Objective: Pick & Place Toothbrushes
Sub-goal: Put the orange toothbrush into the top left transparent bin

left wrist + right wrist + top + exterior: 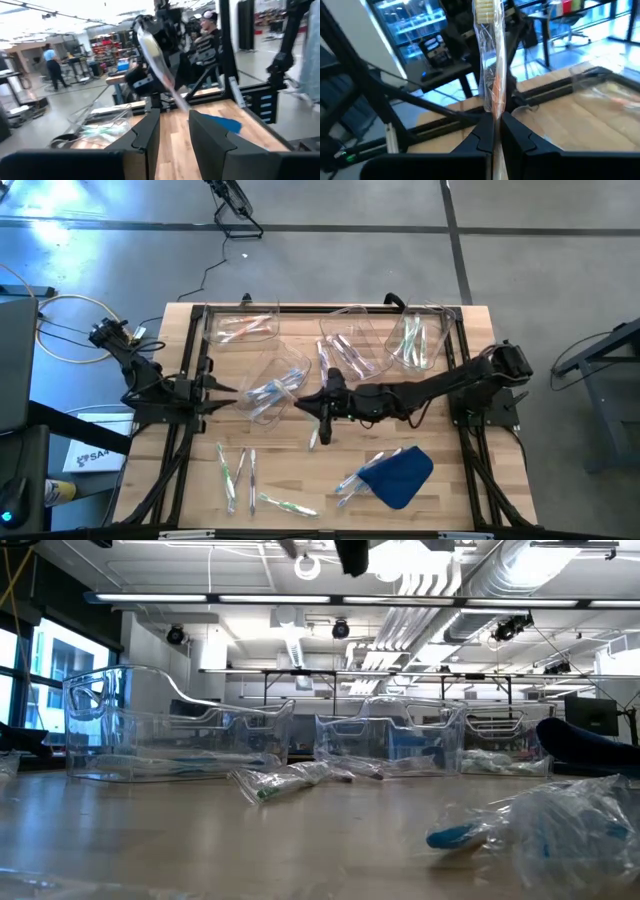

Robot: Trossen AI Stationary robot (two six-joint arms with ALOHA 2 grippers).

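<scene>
Wooden planks formed the table (300, 480), seen from straight above with a dark arm at each side. Nearest the front edge, loose toothbrushes (240, 470) lay scattered at the left, and a blue cloth (405, 475) lay at the right with more wrapped brushes just beside it. Farther in, at the table's middle, the right gripper (318, 423) reached across from the right, its fingers pressed together on a wrapped toothbrush (314, 438). Only the right wrist view showed this grip closely: the clear-wrapped brush (490, 60) stood upright between the closed fingers (482, 135), its bristled head at the far end. The left gripper (228, 388) waited at the left edge of the table, pointing inward. Its wrist view showed its two fingers (147, 132) parted with bare wood between them, holding nothing, and beyond them the right arm lifting the same brush (155, 60). Beyond the grippers sat clear plastic bins (350, 340), several holding toothbrushes, one tipped near the left gripper (270, 385). The low view, level with the tabletop, showed what the overhead one could not: the bins' see-through walls (180, 730) in profile, a wrapped brush (290, 780) lying before them, and a large workshop behind. People stood far off in the left wrist view.
</scene>
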